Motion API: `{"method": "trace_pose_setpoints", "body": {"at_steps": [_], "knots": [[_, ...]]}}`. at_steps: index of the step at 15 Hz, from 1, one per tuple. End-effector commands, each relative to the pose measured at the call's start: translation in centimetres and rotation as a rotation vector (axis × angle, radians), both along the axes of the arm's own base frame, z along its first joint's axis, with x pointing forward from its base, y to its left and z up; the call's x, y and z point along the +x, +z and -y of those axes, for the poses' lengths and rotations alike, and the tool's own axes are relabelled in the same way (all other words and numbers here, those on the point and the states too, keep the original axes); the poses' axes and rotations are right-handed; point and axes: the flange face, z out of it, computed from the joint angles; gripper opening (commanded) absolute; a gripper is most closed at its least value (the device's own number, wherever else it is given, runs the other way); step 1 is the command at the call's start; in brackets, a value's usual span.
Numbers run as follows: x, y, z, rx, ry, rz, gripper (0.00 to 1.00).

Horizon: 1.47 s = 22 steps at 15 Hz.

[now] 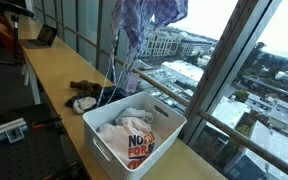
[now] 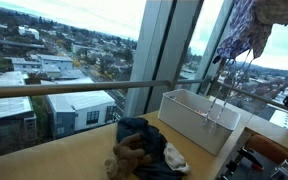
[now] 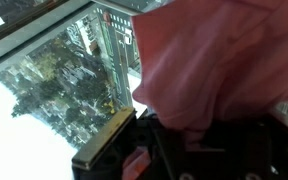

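**Patterned garment held high over the white bin**

The garment [image 1: 144,25] hangs bunched by the window, thin purple-and-blue patterned cloth with strings trailing down toward the white bin [image 1: 106,150]. In the wrist view it looks pinkish and smothers the gripper [image 3: 184,140], whose jaws seem clamped shut on it. A heap of clothes [image 2: 139,150] lies on the counter beside the bin.

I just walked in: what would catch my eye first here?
A purplish patterned garment dangles high over a white bin that holds a printed white shirt, on a wooden counter. Beside the bin lies a heap of clothes, and a city spreads far below outside.
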Motion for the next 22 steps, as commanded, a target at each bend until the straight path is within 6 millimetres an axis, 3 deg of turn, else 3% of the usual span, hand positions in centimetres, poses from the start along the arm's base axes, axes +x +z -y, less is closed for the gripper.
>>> {"method": "trace_pose_setpoints", "body": {"at_steps": [1,11,22], "knots": [[1.5,3.2,-0.5,0.001,0.003,-0.001,0.0],[4.1,5.8,1.2,-0.002,-0.012,-0.005,0.0],[6.3,6.1,2.6,-0.015,-0.003,-0.01,0.0]]}}
